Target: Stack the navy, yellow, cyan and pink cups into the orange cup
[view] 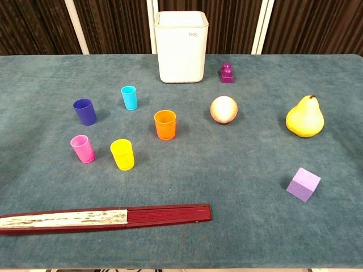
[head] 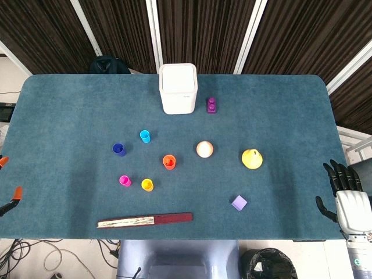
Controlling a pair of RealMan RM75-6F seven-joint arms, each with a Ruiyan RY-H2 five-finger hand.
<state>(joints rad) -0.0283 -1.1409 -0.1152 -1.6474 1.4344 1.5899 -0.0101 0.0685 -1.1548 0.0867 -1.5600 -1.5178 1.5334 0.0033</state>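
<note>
- The orange cup [head: 168, 161] stood upright near the table's [head: 70, 104] middle, empty, well to the left of the right hand [head: 346, 195].
- The four other cups stood upright and apart from it, none stacked: cyan cup [head: 145, 136] behind and left, navy cup [head: 118, 149] farther left, yellow cup [head: 147, 185] in front and left, pink cup [head: 124, 181] just left of the yellow one.
- The right hand rested at the table's right edge, fingers apart, holding nothing, far from every cup.
- The left hand [head: 10, 195] showed only orange fingertips at the left frame edge; whether it was apart or together could not be told.
- Between the right hand and the cups lay a pale ball [head: 204, 149], a yellow pear [head: 251, 158] and a purple cube [head: 239, 203].
- A folded fan [head: 144, 220] lay along the near edge, in front of the cups.
- A white bin [head: 178, 88] and a purple block [head: 211, 105] stood at the far side.
</note>
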